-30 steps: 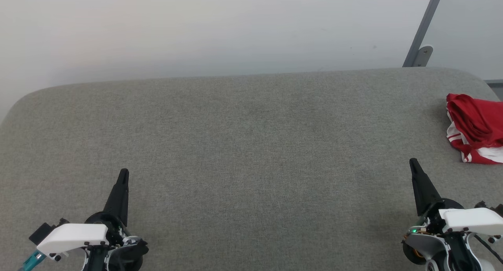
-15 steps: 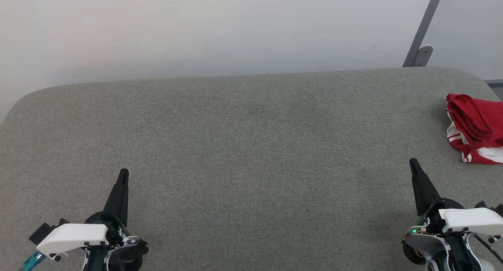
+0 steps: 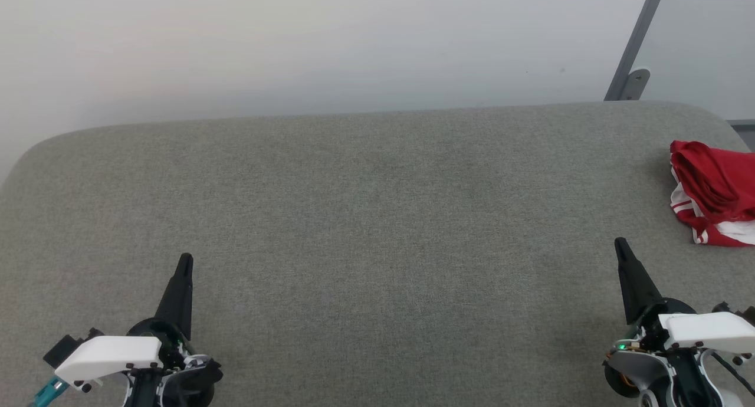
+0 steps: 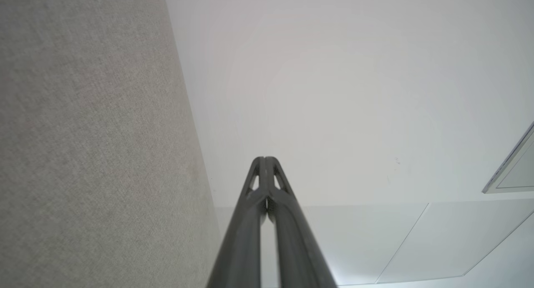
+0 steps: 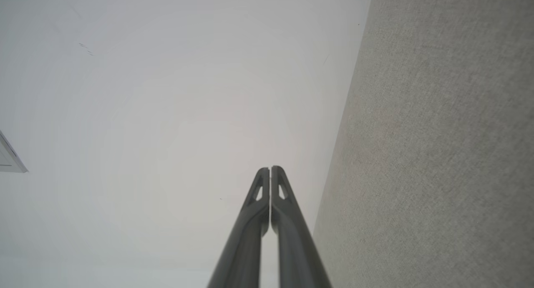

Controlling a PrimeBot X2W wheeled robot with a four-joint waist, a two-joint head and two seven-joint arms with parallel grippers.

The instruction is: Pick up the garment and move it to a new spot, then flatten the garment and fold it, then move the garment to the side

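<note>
The left gripper (image 3: 186,259) and right gripper (image 3: 619,243) rest clenched, empty; the folded red-and-white jersey (image 3: 711,194) sits at the right edge of the grey fabric table (image 3: 377,206); 1 shallow pinch could nudge it off.

The folded red fabric garment (image 3: 714,189) showed white striped trim, just beyond the black tapered right tool (image 3: 619,243). The woven-cloth table (image 3: 377,218) was flecked grey; the left tool (image 3: 186,258) was black too.
</note>
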